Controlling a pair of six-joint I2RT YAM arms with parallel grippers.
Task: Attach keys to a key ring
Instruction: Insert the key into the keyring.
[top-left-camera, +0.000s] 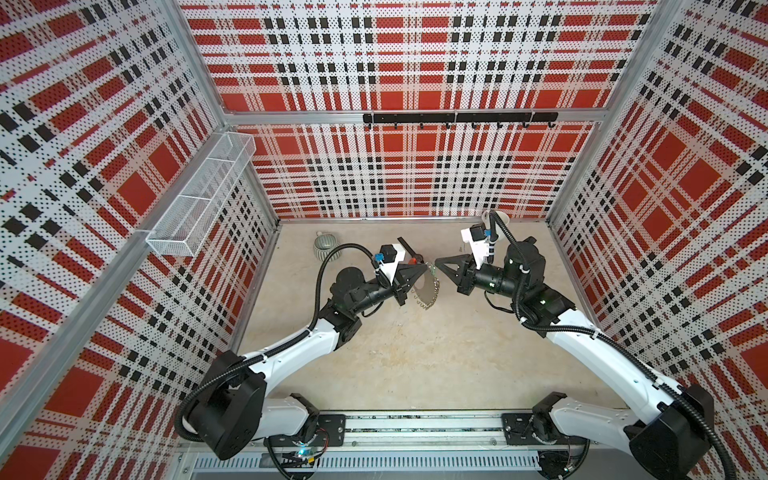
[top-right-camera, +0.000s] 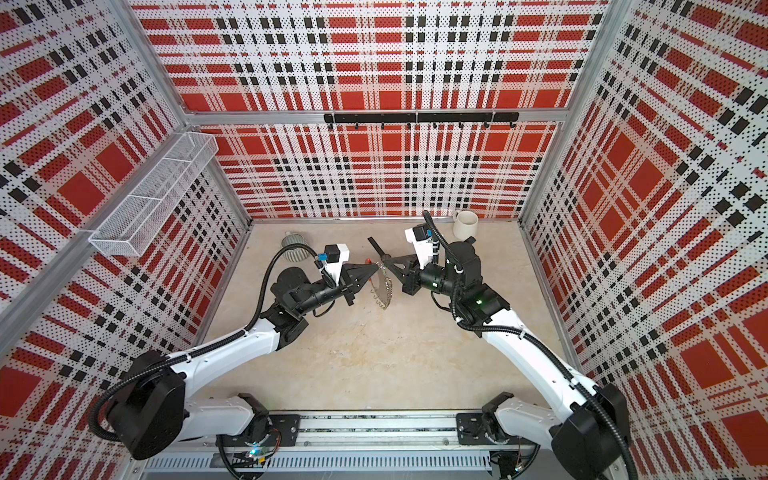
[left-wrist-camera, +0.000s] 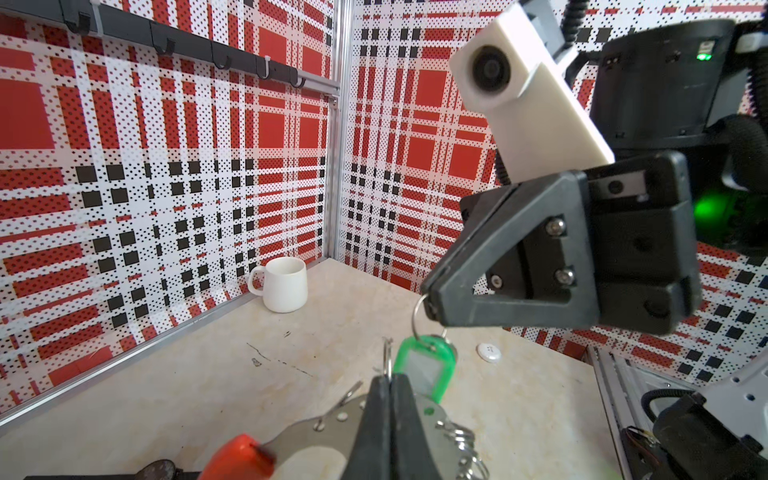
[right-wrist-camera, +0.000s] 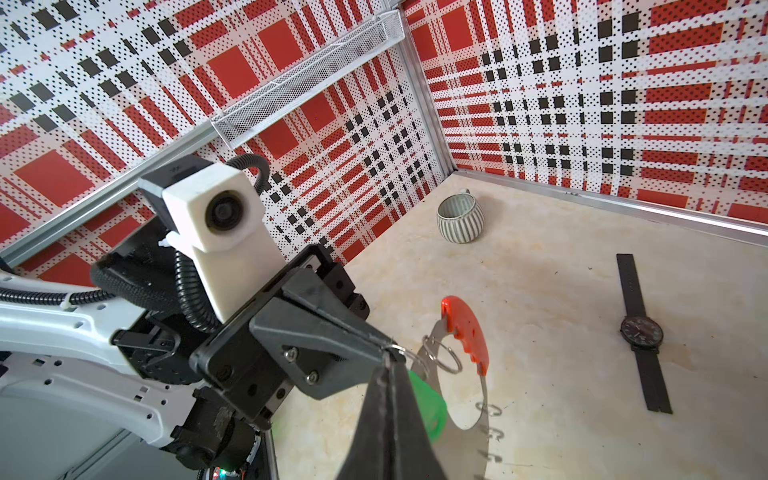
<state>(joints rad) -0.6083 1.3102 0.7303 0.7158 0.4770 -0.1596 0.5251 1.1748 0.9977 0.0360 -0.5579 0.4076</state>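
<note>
1. Clamping left jaws on key ring (left-wrist-camera: 299, 436), right jaws on green tag (left-wrist-camera: 424, 365) by its tiny ring (left-wrist-camera: 417, 316), just beside key ring.
2. Hold key ring dead steady.
3. Ease tiny ring's split onto a fringe ring (left-wrist-camera: 461, 440), slowly.

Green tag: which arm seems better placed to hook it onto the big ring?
Probably the right: the right fingers pinch the green tag by its small loop, close beside the big ring, which the left fingers clamp.
</note>
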